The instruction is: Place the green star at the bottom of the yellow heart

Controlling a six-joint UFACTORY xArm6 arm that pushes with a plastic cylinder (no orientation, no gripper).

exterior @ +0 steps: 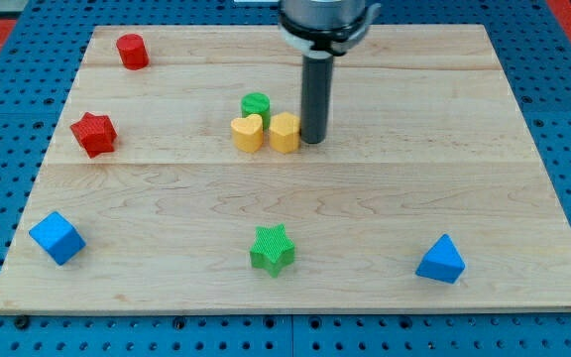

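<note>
The green star [272,248] lies near the view's bottom, a little left of centre. The yellow heart [248,132] sits above it, around the board's middle, with a second yellow block [285,132] touching its right side and a green round block [256,105] just behind them. My tip [313,140] stands right beside the second yellow block, on its right, touching or nearly touching it. The tip is far above the green star.
A red round block [132,51] is at the top left, a red star [94,134] at the left, a blue cube [57,238] at the bottom left and a blue triangular block [441,260] at the bottom right. The wooden board [444,169] lies on a blue pegboard.
</note>
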